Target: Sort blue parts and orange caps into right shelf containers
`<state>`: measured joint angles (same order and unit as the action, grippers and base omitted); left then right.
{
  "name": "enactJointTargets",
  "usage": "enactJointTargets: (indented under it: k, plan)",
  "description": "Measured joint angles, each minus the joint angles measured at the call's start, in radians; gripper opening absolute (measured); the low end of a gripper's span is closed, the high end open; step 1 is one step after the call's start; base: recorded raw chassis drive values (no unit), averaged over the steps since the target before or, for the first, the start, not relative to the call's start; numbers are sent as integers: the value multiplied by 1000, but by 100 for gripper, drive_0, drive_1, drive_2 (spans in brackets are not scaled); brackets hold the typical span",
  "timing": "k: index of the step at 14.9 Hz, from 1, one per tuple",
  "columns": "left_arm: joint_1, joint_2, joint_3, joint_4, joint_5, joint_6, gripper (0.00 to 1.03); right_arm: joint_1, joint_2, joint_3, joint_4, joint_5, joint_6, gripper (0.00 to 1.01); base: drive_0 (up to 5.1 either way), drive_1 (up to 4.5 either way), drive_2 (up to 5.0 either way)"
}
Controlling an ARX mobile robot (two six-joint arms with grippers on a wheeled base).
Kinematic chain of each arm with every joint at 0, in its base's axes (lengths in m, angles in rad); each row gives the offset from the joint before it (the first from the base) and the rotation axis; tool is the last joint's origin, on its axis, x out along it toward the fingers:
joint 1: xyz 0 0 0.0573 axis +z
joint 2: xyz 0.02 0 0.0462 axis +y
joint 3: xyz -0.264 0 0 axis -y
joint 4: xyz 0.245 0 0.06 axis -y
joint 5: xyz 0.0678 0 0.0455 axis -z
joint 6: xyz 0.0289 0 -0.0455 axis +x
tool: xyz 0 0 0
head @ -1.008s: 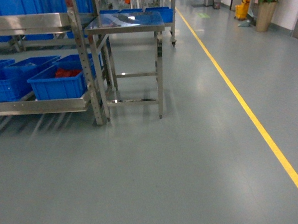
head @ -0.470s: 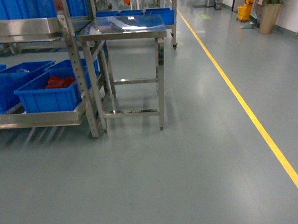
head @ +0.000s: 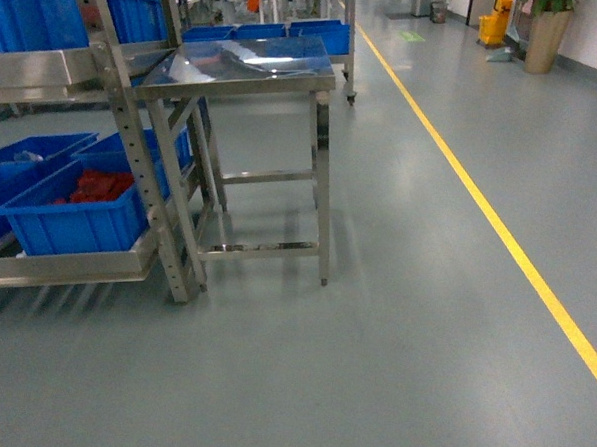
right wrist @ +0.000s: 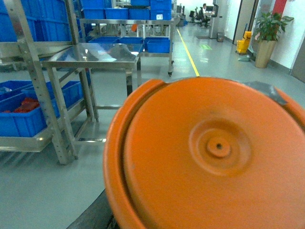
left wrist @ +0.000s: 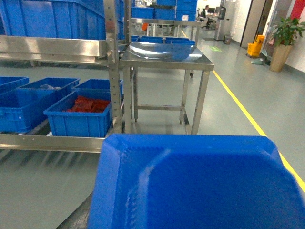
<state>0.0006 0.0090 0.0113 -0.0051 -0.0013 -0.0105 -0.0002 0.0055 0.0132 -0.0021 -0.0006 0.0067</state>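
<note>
- Grey factory floor (head: 386,359) with a yellow line (head: 499,233) down the right; steel table (head: 235,67) and steel rack (head: 126,172) at left.
- Closer and further left in the head view than a second ago: rack and table larger, lower crate (head: 63,221) of red pieces sliding toward the left edge — base rolling in on the shelving.
- Blue part (left wrist: 195,186) filling the left wrist view, orange cap (right wrist: 209,157) filling the right wrist view; apparently carried, one per arm.
- Only small parts of each gripper visible; fingers partly open on both.
- Likely transport stage, drop-off not yet begun.
</note>
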Motion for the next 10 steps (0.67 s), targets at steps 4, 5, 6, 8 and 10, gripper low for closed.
enactJointTargets:
  k: [4, 5, 6, 8, 10]
  plan:
    - [0, 0, 0, 2, 1, 0, 42, 0, 0, 0, 0, 0, 0, 44, 5, 433, -424]
    - [0, 0, 0, -3, 0, 0, 42, 0, 0, 0, -4, 0, 0, 44, 5, 434, -424]
    - [0, 0, 0, 2, 1, 0, 42, 0, 0, 0, 0, 0, 0, 44, 5, 434, -424]
    - [0, 0, 0, 0, 1, 0, 42, 0, 0, 0, -2, 0, 0, 44, -1, 428, -429]
    - [0, 0, 0, 2, 2, 0, 42, 0, 0, 0, -2, 0, 0, 44, -7, 422, -435]
